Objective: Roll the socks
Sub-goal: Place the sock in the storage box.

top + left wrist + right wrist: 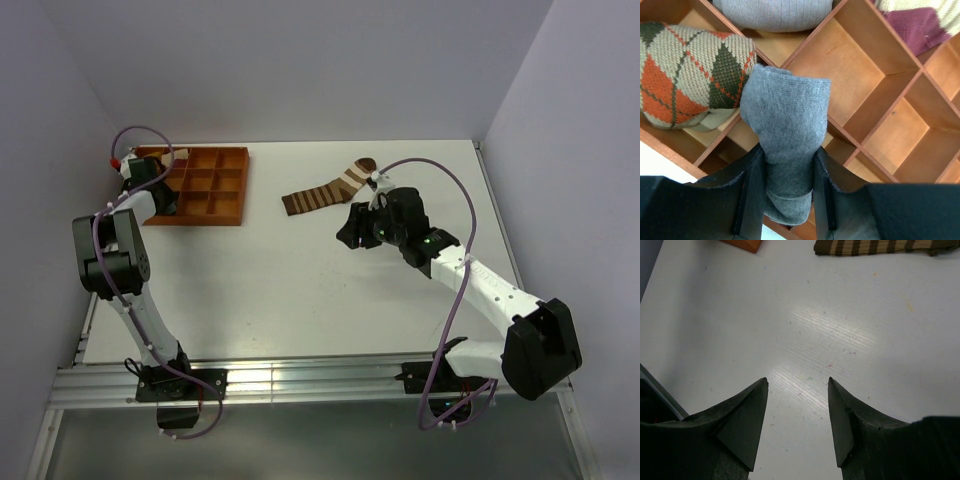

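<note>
Grey sock (787, 115), bundled, sits clamped in the left claw (787, 150) above the wooden tray (855, 75), at the upper left of the overhead view. We judge the step is to seat it in a free cell: lower it square between the dividers, clear of the argyle roll (685, 70) at the left, before letting go. The right claw (797, 385) hangs spread and empty over the white table (300, 300); the brown striped sock (325, 190) lies flat, unrolled, above centre. Pale walls close in the table, which shows a glare patch.
</note>
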Available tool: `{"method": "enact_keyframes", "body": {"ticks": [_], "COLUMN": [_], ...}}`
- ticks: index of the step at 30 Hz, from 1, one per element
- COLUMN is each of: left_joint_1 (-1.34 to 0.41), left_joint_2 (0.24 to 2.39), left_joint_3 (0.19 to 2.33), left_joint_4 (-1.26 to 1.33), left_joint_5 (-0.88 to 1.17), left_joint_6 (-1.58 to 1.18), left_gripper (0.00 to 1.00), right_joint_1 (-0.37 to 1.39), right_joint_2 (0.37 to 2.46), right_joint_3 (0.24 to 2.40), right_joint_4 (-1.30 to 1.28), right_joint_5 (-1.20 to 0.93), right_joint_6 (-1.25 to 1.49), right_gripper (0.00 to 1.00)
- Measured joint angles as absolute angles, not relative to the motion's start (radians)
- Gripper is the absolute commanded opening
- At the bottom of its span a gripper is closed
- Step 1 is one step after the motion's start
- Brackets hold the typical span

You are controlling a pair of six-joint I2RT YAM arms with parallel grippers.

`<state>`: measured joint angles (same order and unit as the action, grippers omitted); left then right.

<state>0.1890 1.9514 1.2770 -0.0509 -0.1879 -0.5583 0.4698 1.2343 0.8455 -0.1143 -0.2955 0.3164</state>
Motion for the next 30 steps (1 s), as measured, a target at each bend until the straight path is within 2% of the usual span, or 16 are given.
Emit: {"method": "enact_keyframes", "body": {"ticks": [12, 21, 22, 23, 25, 27, 30], "left_joint_1": [0.197, 0.208, 0.208, 0.209, 0.211, 0.212, 0.21], "left_joint_2": [2.09, 2.172, 2.174, 2.172, 2.16, 2.143, 2.126], "left_joint_3": [1.539, 1.673, 1.674, 1.67, 1.654, 1.633, 1.625], "left_joint_4": [-0.358, -0.487, -0.487, -0.483, -0.467, -0.457, -0.473], "left_joint_5": [-0.136, -0.059, -0.051, -0.047, -0.041, -0.035, -0.023], "left_joint_6": [-0.566, -0.552, -0.55, -0.549, -0.544, -0.544, -0.543], "left_gripper": [0.0, 0.01, 0.04, 0.14, 0.27, 0.31, 0.43], "right_joint_1": [0.466, 0.466, 0.466, 0.466, 0.466, 0.466, 0.466], "right_joint_2": [1.235, 1.248, 1.248, 1.248, 1.248, 1.248, 1.248], "right_joint_3": [0.846, 0.845, 0.845, 0.845, 0.845, 0.845, 0.845], "right_joint_4": [-0.113, -0.111, -0.111, -0.111, -0.109, -0.108, -0.105], "right_joint_5": [-0.289, -0.288, -0.288, -0.288, -0.288, -0.289, -0.289], "right_joint_6": [0.316, 0.316, 0.316, 0.316, 0.316, 0.316, 0.316], "right_gripper": [0.58, 0.58, 0.58, 0.58, 0.58, 0.58, 0.58]}}
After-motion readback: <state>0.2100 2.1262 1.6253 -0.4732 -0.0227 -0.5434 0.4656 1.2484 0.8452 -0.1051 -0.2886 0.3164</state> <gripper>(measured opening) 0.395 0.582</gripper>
